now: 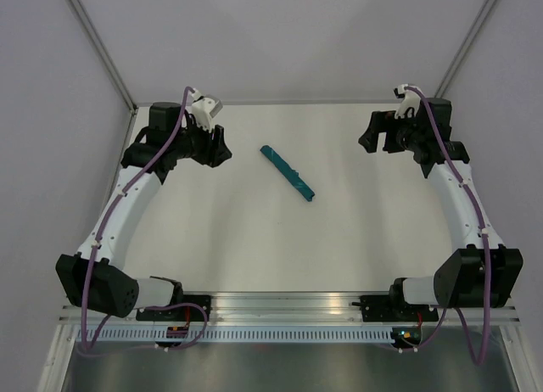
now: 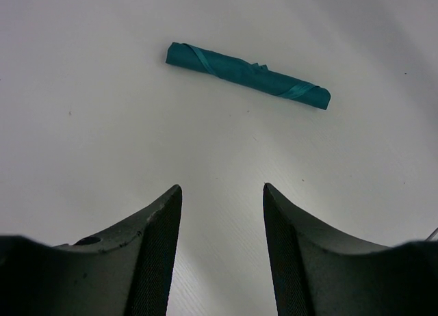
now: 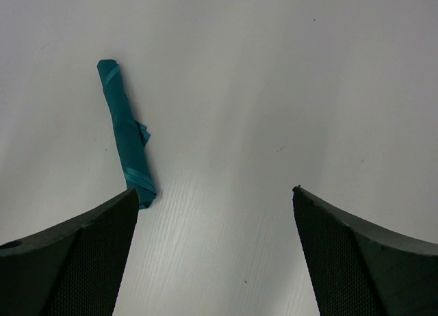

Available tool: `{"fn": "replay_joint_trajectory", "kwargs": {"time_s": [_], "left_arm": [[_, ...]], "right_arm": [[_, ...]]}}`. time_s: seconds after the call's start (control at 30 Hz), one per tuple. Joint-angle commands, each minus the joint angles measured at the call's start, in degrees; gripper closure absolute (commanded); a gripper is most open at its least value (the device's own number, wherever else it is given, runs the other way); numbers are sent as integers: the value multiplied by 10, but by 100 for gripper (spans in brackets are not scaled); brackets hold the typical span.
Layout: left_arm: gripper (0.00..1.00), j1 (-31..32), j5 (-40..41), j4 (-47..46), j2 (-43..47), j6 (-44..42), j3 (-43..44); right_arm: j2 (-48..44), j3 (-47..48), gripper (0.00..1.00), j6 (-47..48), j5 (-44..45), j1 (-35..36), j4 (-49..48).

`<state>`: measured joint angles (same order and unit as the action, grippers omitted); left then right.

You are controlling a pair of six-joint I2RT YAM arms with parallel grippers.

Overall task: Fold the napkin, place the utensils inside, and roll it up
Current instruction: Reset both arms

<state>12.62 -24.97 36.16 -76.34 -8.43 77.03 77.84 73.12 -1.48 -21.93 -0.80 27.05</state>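
Observation:
The teal napkin (image 1: 288,173) lies rolled into a tight slanted tube near the middle of the white table. It also shows in the left wrist view as the napkin (image 2: 246,74) and in the right wrist view as the napkin (image 3: 125,133). The utensils are hidden. My left gripper (image 1: 222,147) hovers at the back left, apart from the roll, jaws open and empty; its opening (image 2: 222,193) frames bare table. My right gripper (image 1: 366,140) sits at the back right, wide open and empty, seen again as the gripper (image 3: 214,193) with the roll's end beside its left finger.
The white table (image 1: 254,239) ends at grey walls behind and at both sides. A metal rail (image 1: 288,311) with both arm bases runs along the near edge.

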Motion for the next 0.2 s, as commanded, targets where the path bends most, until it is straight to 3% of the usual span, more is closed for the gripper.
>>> {"fn": "replay_joint_trajectory", "kwargs": {"time_s": [0.0, 0.17], "left_arm": [[44, -1, 19, -31, 28, 21, -11], [43, -6, 19, -42, 39, 19, -29]], "right_arm": [[-8, -1, 2, 1, 5, -11, -9], [-15, -12, 2, -5, 6, -16, -26]]}}
